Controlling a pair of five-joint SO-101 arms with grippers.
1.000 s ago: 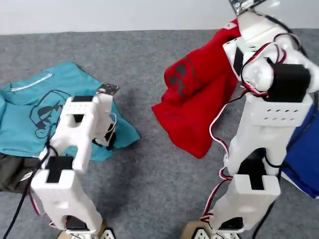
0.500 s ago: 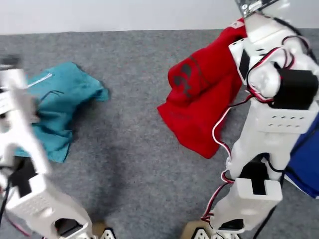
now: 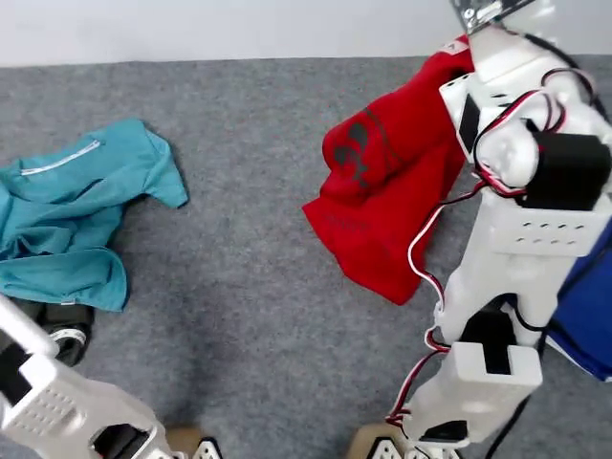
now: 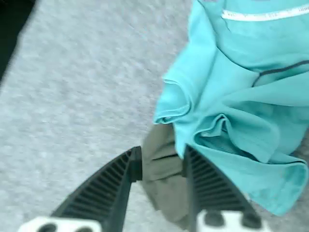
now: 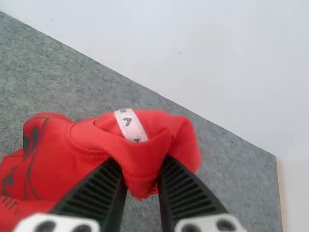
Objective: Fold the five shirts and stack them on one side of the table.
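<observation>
A teal shirt [image 3: 81, 215] lies crumpled at the table's left, partly doubled over on itself. In the left wrist view my left gripper [image 4: 163, 157] stands open at the teal shirt's [image 4: 241, 101] edge, with an olive-grey shirt [image 4: 164, 179] seen between its fingers. The left arm [image 3: 48, 406] sits at the near left corner. My right gripper [image 5: 140, 164] is shut on the collar of a red shirt [image 5: 72, 150]. It holds the red shirt [image 3: 392, 182] up at the far right, the cloth draping down onto the table.
A blue shirt [image 3: 583, 320] lies at the right edge, partly behind the right arm [image 3: 516, 258]. Grey carpet [image 3: 249, 287] covers the table, and a white wall [image 3: 191, 24] runs along the far edge.
The left arm swung left and drew back to the near left corner, dragging the teal shirt leftward into a crumpled heap and letting it go. The right arm and red shirt barely moved.
</observation>
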